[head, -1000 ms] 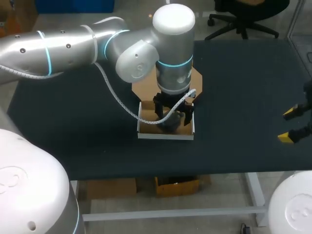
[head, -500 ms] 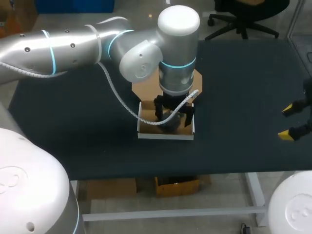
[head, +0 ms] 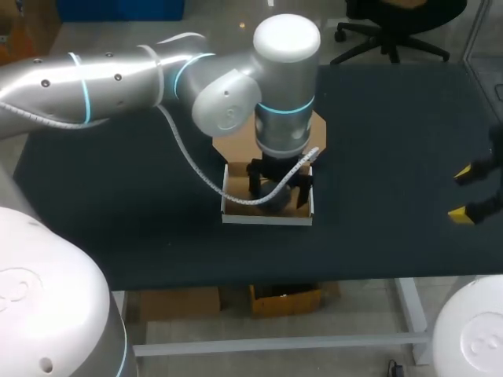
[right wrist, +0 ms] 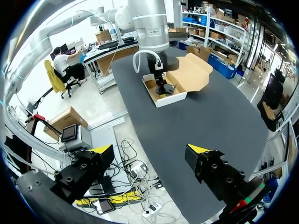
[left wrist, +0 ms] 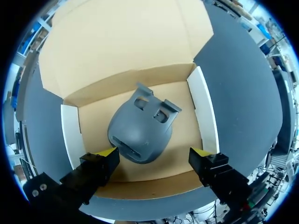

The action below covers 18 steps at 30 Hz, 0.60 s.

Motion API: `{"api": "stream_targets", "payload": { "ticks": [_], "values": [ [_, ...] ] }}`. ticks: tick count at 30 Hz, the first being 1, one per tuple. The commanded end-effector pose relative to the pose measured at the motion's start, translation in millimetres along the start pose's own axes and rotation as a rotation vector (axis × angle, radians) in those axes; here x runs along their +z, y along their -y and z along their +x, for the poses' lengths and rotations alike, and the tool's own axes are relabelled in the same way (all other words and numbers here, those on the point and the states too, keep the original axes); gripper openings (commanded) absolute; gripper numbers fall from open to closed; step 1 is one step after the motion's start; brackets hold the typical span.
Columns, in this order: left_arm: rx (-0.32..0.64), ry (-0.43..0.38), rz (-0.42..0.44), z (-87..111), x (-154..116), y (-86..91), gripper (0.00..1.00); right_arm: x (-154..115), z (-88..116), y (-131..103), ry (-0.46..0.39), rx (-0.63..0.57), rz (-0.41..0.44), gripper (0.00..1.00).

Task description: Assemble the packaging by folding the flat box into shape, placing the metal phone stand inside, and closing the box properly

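An open cardboard box [head: 267,218] with white walls sits mid-table, its brown lid flap [head: 234,145] lying flat behind it. In the left wrist view a grey metal phone stand [left wrist: 140,128] lies on the floor of the box [left wrist: 204,116], untouched by either finger. My left gripper [left wrist: 155,152] hangs open just above it, one yellow tip on each side. From the head camera, that left gripper [head: 279,188] reaches down into the box and hides most of the stand. My right gripper [head: 465,194] hovers open and empty at the table's right edge, far from the box [right wrist: 164,99].
The dark table [head: 118,204] carries nothing else. My left arm [head: 157,71] crosses over its back left part. The lid flap [left wrist: 126,42] spreads out beyond the box's far wall.
My left arm's wrist has shifted slightly to the right above the box. The right gripper has drifted a little away from the front edge. Both grippers stay open.
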<state>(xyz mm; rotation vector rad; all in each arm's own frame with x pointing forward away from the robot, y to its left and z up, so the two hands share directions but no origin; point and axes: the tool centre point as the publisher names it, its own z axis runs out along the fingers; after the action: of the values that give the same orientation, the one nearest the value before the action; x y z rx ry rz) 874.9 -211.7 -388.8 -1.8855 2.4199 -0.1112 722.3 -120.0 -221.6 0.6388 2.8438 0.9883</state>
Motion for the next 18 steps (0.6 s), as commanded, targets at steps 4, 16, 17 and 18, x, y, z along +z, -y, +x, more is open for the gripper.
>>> {"api": "stream_targets", "payload": {
  "ticks": [4,16,17,18],
  "values": [
    [-0.008,0.007,0.001,-1.8,-2,-4.5,1.00,4,4,7,0.001,-0.002,-0.009,1.00],
    [-0.044,0.008,-0.049,1.8,2,-19.0,1.00,4,3,8,0.000,0.001,-0.011,1.00],
    [-0.049,0.003,-0.055,2.2,2,-20.5,1.00,4,3,8,0.000,0.001,-0.011,1.00],
    [-0.052,0.003,-0.058,2.9,2,-22.1,1.00,4,3,8,0.000,0.001,-0.011,1.00]
  ]
}}
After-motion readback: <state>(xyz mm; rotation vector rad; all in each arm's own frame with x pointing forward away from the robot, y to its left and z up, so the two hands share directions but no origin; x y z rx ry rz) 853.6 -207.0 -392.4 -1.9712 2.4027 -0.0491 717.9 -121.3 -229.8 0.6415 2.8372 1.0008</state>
